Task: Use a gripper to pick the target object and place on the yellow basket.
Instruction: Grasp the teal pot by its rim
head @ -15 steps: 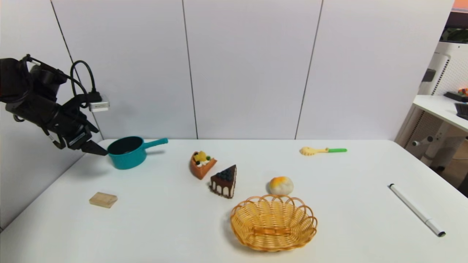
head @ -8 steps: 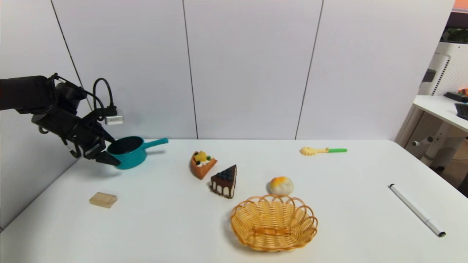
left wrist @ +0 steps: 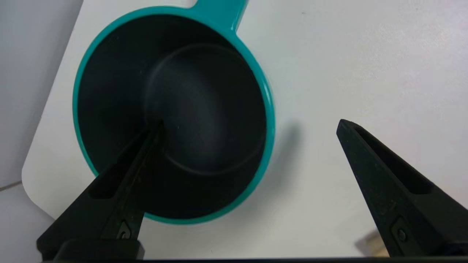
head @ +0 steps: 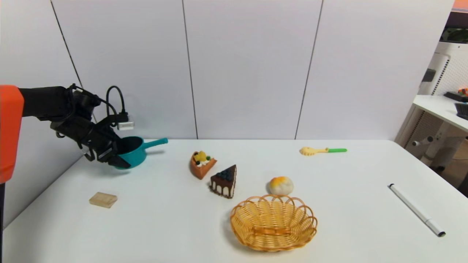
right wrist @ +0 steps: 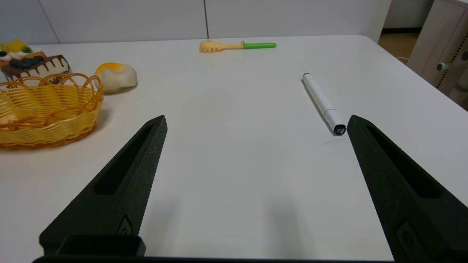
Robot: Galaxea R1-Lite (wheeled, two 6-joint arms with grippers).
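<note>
The teal saucepan [head: 136, 150] stands at the table's far left corner, handle pointing right; its dark inside takes up the left-centre part of the left wrist view [left wrist: 172, 120]. My left gripper [head: 119, 155] hangs open over the pan's near-left rim [left wrist: 250, 124]. One finger [left wrist: 120, 175] sits over the pan's inside, the other [left wrist: 380, 175] over bare table beside it, so the rim lies between them. The yellow basket [head: 274, 227] sits empty at the front centre, also in the right wrist view [right wrist: 44, 113]. My right gripper [right wrist: 256, 122] is open above the table, out of the head view.
An orange fruit cake slice [head: 202, 164], a chocolate cake slice [head: 224, 181] and a bun [head: 281, 185] lie between pan and basket. A wooden block [head: 103, 199] lies front left, a green-handled scoop [head: 321, 150] far right, a white marker [head: 416, 210] at right.
My left arm has come down and to the right, from beside the pan's left to over its rim. The pan has not moved.
</note>
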